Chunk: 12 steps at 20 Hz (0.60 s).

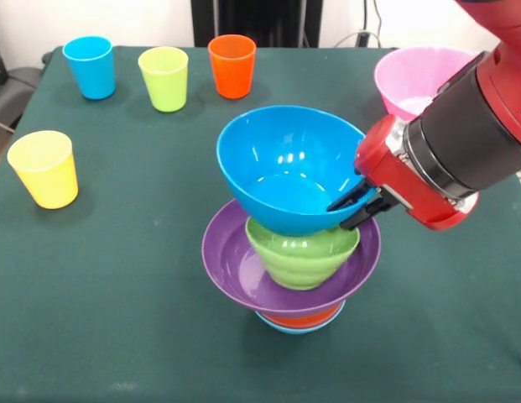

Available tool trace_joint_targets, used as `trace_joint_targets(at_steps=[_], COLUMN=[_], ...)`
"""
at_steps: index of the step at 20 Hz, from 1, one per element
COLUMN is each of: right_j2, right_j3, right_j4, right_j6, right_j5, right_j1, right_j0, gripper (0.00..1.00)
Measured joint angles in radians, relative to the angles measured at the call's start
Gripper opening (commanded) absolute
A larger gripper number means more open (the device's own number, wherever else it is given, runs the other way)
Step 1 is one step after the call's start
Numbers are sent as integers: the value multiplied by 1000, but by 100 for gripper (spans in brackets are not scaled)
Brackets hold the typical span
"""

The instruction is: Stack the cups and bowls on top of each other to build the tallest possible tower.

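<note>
The tower [291,277] stands mid-table: a light-blue bowl [298,326] and an orange bowl [304,318] lowest, then the wide purple bowl [235,269], with the green bowl [302,256] sitting in it. A deep blue bowl [281,172] is tilted toward the camera, resting on or just above the green bowl. My gripper [354,207] reaches in from the right and is shut on the blue bowl's right rim. The blue cup [89,67], lime green cup [164,78] and orange cup [231,65] stand in a row at the back. The yellow cup [44,168] is at the left.
A large pink bowl [415,80] sits at the back right, partly hidden behind my arm [470,126]. The dark green table [117,319] ends at the left, where a black object shows beyond it.
</note>
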Motion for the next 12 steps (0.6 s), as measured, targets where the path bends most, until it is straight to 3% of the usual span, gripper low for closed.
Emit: trace_joint_targets(at_steps=[12], right_j2=[61], right_j3=[-29], right_j4=[-55], right_j6=[0], right_j5=[-6], right_j1=[-3], right_j0=[0], gripper=[0])
